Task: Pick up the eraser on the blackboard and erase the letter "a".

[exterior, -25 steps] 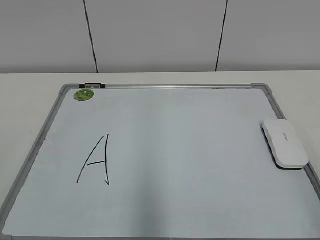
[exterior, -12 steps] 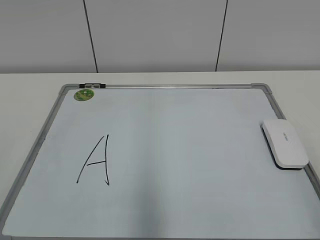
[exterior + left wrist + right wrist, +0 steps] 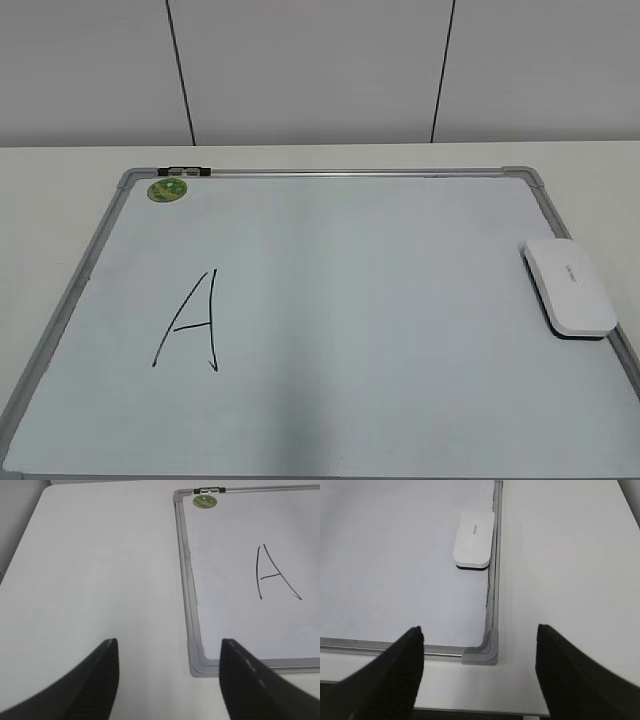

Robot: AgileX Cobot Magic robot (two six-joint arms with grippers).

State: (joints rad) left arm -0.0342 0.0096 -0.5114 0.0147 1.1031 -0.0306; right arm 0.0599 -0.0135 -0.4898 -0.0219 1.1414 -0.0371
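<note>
Eraser [image 3: 569, 287] lay flat at the right edge of the blackboard [image 3: 330, 440], touching its frame, white side up. No small "a" showed on the board, only a tall "A" [image 3: 190, 322] far off on the left, below a green magnet [image 3: 167, 189]. Both claws hung over the tabletop [image 3: 100, 565], the right claw [image 3: 479, 672] and left claw [image 3: 169, 677] spread wide and holding nothing. Picking up had not begun. Next, the right claw probably needed to reach forward and pinch the eraser's sides.
</note>
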